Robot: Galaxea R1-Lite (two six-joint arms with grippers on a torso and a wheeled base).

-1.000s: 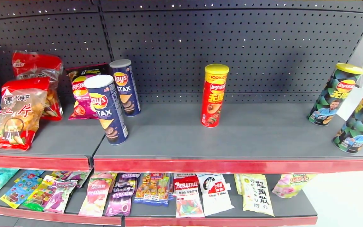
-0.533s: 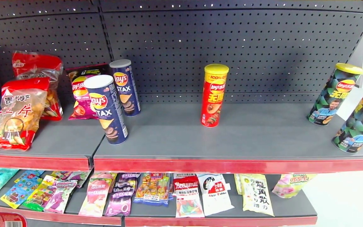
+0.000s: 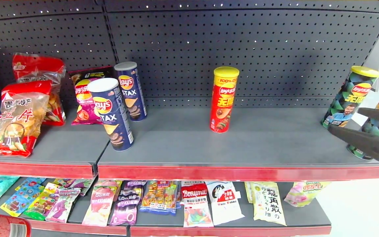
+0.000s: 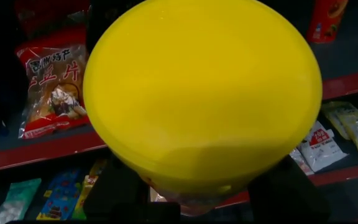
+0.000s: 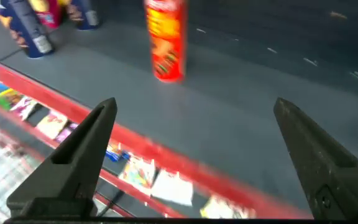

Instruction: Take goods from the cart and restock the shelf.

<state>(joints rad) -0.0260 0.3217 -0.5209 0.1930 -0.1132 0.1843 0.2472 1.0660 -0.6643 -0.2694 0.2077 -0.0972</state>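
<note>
At the right end of the shelf (image 3: pixel 242 144), your right gripper (image 3: pixel 344 119) has swung in, jaws wide and empty; near left, your left gripper (image 4: pixel 204 199), clamped on another red can (image 3: pixel 2 227), holds it almost still.

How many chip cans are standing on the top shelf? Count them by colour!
Blue cans: 2
Red can: 1
Green cans: 2
Total: 5 cans
</note>
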